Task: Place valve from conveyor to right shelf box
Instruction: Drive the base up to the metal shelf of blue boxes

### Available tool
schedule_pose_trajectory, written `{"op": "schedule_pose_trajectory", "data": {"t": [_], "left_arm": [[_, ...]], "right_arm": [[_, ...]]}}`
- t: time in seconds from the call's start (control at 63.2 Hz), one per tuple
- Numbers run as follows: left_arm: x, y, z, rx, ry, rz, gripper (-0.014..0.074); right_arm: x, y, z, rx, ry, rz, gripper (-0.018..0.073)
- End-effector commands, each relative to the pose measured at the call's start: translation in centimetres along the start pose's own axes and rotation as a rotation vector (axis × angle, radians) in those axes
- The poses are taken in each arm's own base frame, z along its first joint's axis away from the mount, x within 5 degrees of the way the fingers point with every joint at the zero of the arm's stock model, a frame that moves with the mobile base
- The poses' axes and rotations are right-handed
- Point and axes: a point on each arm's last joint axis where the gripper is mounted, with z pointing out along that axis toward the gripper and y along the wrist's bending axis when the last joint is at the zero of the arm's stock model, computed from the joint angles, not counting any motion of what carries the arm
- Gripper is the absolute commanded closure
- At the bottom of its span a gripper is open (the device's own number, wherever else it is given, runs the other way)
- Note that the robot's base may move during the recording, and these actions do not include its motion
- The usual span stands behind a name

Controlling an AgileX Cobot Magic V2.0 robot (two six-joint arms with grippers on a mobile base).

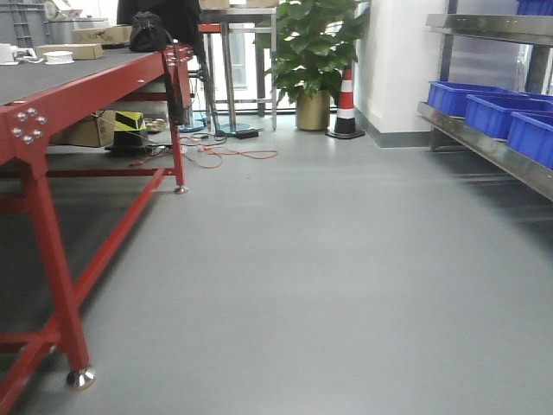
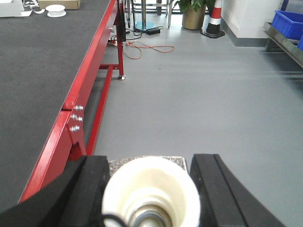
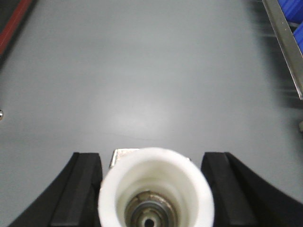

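Left wrist view: left gripper (image 2: 151,160) hangs over the grey floor (image 2: 203,90), just beside the red frame (image 2: 71,127) of the conveyor (image 2: 38,61). Its black fingers (image 2: 90,189) stand apart on either side of a white cylinder (image 2: 151,189) with a metal core. I cannot tell if that is a gripped valve or part of the tool, so the grasp is uncertain.

Right wrist view shows the same: right gripper (image 3: 151,155), fingers (image 3: 222,189) spread, a white cylinder (image 3: 156,184) between them, bare floor below. I cannot tell the clamp state here either.

At the belt's far end, well apart from both grippers, lies a small white ring-shaped object (image 2: 56,10). It is too small to name.

Front view: blue boxes (image 1: 492,112) sit on the steel shelf (image 1: 484,147) to my right, across the floor from the conveyor.
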Motion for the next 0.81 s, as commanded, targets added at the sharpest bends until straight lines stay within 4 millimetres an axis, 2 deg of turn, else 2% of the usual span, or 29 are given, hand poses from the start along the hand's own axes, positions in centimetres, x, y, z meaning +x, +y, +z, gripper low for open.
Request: {"op": "schedule_pose_trajectory", "data": {"t": [0.0, 0.791], "left_arm": [[-1.07, -0.17, -0.71, 0.005, -0.082, -0.008, 0.0707], [-1.07, -0.17, -0.71, 0.005, -0.082, -0.008, 0.0707]], "right_arm": [[-0.95, -0.19, -0.95, 0.023, -0.091, -0.008, 0.0722], [-1.09, -0.23, -0.88, 0.026, -0.105, -0.008, 0.0722]]}}
